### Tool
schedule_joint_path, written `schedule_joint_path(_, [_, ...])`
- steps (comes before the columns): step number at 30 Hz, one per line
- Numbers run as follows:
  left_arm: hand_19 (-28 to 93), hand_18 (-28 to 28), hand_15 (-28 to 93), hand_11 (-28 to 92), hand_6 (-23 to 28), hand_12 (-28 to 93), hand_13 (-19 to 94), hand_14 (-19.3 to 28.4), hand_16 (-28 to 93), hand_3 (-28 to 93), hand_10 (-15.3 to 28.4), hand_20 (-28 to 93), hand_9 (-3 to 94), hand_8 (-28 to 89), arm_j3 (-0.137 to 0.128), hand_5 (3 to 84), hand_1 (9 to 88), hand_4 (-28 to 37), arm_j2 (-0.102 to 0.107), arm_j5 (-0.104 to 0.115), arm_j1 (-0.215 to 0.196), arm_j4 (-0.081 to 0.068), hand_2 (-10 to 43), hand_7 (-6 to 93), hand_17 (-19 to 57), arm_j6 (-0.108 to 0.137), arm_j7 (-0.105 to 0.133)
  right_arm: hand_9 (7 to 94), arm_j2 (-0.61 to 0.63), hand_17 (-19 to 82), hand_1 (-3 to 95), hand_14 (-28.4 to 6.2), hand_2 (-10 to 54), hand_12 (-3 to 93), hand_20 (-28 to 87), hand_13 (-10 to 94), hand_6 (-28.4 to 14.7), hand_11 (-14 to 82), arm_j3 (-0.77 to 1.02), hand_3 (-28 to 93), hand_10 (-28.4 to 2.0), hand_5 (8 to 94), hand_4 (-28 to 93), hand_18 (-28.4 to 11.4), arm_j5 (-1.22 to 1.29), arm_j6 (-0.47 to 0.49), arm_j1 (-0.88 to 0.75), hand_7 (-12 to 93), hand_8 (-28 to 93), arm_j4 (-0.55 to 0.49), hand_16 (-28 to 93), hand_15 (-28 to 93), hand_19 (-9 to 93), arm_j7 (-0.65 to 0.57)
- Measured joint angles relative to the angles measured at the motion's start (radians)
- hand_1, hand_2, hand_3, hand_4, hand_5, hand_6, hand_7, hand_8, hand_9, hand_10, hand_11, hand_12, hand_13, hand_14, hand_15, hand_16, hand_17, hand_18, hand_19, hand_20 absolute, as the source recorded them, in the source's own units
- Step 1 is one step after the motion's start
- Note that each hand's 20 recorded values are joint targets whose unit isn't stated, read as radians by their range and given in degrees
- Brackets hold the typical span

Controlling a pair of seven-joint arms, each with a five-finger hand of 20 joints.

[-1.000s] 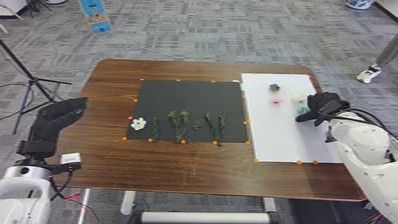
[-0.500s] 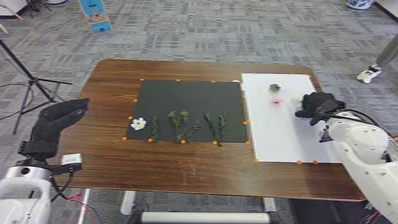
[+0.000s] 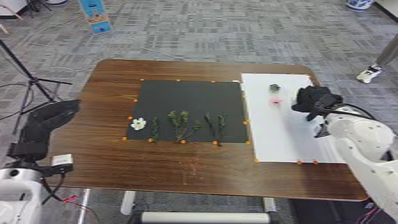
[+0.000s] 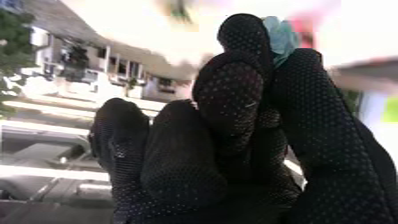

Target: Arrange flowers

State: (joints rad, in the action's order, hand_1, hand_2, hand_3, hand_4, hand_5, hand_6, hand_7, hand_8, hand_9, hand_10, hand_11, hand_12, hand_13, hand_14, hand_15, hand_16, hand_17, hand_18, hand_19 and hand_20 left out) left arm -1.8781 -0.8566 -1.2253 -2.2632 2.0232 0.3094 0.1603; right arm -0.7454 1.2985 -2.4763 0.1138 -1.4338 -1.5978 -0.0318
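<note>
Pale blue flower is sitting pinched by the right hand, over the white sheet at 2 o'clock on the table. Light pressure should be sparing its petals when travelling toward 8 o'clock, to the green sprigs.

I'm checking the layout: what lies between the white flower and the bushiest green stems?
In the head view, a thin green sprig lies between the white flower and the bushy green stems.
</note>
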Motion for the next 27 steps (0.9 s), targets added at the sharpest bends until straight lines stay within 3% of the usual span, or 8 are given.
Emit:
schedule_joint_path(4, [4,8.8,10,18,3.0,12,34,12.1,-1,74,11.9,15,45.9,-8,-0.013,47.7,23.5,-25.0,0.002,0.014,-0.016,-0.004,-4.1,15.8,6.7,0.011,0.0,89.0,0.031,52,48.9,-7.4,4.7,35.0,71,85,1.8,48.8,0.001,57,-9.6,75.5,-22,-23.3,0.015,-0.023,0.001,36,14,-0.057,44,75,93,-0.001])
schedule_joint_path(10, [4,8.5,10,17,3.0,12,33,11.6,-1,74,11.8,15,45.9,-8,-0.017,47.9,23.5,-25.3,0.005,0.018,-0.022,-0.014,-3.6,15.9,6.7,0.017,-0.001,89.0,0.096,52,48.8,-7.5,4.6,35.2,71,85,1.8,48.7,-0.012,57,-9.7,75.7,-22,-23.2,0.129,-0.03,0.009,36,14,-0.159,44,75,93,-0.003])
schedule_joint_path(19, [4,8.0,10,18,2.8,12,33,11.5,-1,74,11.7,16,46.2,-9,-0.064,48.5,23.1,-26.8,0.026,0.038,-0.078,-0.044,-1.2,16.3,7.0,0.073,-0.018,88.8,0.165,52,48.9,-7.6,4.6,35.2,71,85,1.9,48.4,-0.214,56,-9.9,75.8,-22,-23.3,0.32,0.04,0.193,35,14,-0.324,44,75,93,0.024])
schedule_joint_path(23, [4,7.9,10,18,2.7,12,33,11.4,-1,74,11.7,16,46.3,-9,-0.061,48.6,22.4,-27.7,0.027,0.04,-0.072,-0.046,0.2,16.6,7.1,0.075,-0.017,88.7,0.127,52,48.9,-7.7,4.7,35.2,71,84,1.8,48.3,-0.294,56,-9.9,75.8,-21,-23.3,0.397,0.133,0.301,34,14,-0.332,44,75,93,0.037])
schedule_joint_path(27, [3,7.3,10,18,2.8,12,33,11.0,-1,73,11.7,16,46.4,-9,-0.031,48.7,21.4,-28.1,0.037,0.04,-0.039,-0.052,2.7,16.4,7.2,0.075,-0.014,88.8,0.059,52,49.0,-7.6,4.8,35.3,71,84,1.9,48.2,-0.414,56,-9.9,76.0,-21,-23.3,0.412,0.171,0.414,34,14,-0.299,44,75,93,0.05])
